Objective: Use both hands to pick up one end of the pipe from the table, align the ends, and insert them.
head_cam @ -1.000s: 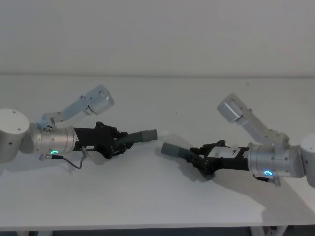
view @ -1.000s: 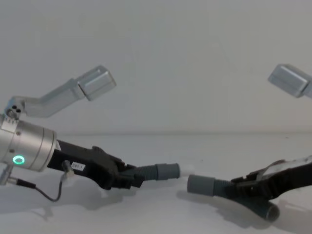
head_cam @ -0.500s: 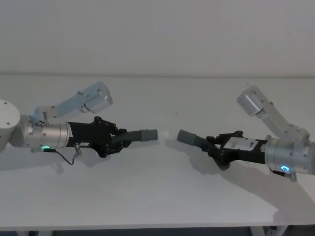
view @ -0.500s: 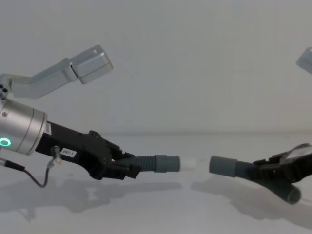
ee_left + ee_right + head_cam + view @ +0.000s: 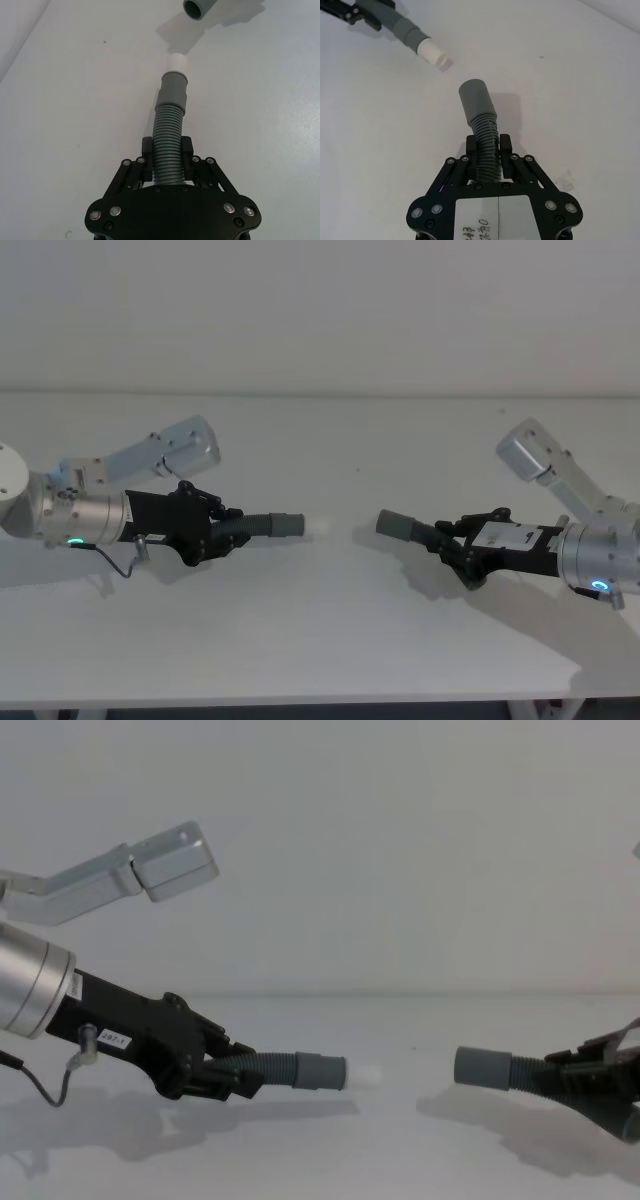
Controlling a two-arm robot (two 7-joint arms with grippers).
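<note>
My left gripper (image 5: 218, 532) is shut on the ribbed body of one pipe piece (image 5: 167, 132), held just above the white table (image 5: 320, 640). That piece's smooth grey cuff (image 5: 322, 1072) carries a whitish tip (image 5: 367, 1072) pointing right. My right gripper (image 5: 457, 541) is shut on the other pipe piece (image 5: 485, 135), whose plain grey cuff (image 5: 396, 525) points left. The two ends face each other across a clear gap, roughly level in the chest view. In the left wrist view the far cuff (image 5: 198, 8) sits slightly to one side of my tip's line.
Shadows of both arms lie on the table under the pipe pieces. The table's front edge (image 5: 320, 704) runs along the bottom of the head view. A plain wall stands behind. Each arm's silver elbow link (image 5: 186, 446) rises behind its gripper.
Both arms have drawn their pipe pieces apart. The gap between the two cuffs has widened, and the pieces now lie more level.
</note>
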